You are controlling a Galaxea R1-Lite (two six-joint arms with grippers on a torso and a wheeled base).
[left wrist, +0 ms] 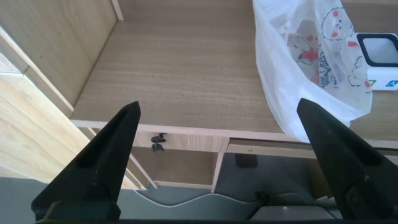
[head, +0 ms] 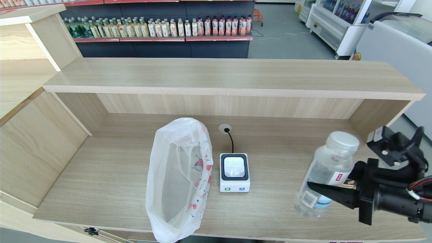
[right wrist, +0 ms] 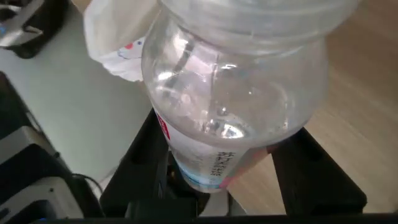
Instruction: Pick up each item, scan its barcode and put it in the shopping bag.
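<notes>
- Head view: right gripper (head: 329, 185) jaws clamp a tilted water bottle (head: 332, 158), right of the barcode scanner (head: 234, 172).
- shopping bag (head: 179, 179) sits just left of that scanner.
- left gripper (left wrist: 219, 107) jaws gaping wide.

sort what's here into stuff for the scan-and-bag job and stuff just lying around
For the job: water bottle in the right gripper, barcode scanner, shopping bag.
Just around: shelved drink bottles, display freezer.

L gripper (left wrist: 217, 104) spread wide above counter (left wrist: 174, 68) edge; bag (left wrist: 280, 93), scanner (left wrist: 382, 51) nearby.
</notes>
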